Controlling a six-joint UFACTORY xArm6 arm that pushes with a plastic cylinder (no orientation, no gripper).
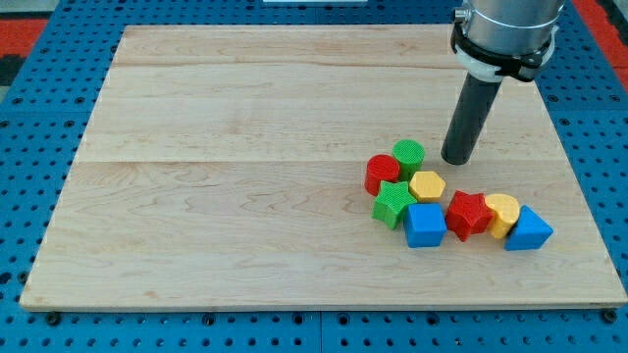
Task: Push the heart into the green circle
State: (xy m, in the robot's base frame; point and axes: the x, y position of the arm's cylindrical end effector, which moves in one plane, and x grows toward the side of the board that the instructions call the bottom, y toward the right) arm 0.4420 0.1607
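Note:
The yellow heart [503,211] lies in a cluster at the view's lower right, between a red star [468,214] and a blue triangle [529,230]. The green circle [409,155] stands at the cluster's top left, touching a red round block [380,174] and close to a yellow hexagon [427,185]. My tip [457,160] rests on the board just to the right of the green circle, above and to the left of the heart, touching no block.
A green star [393,203] and a blue cube [425,225] lie at the cluster's lower left. The wooden board [245,176] sits on a blue pegboard; its right edge runs close to the blue triangle.

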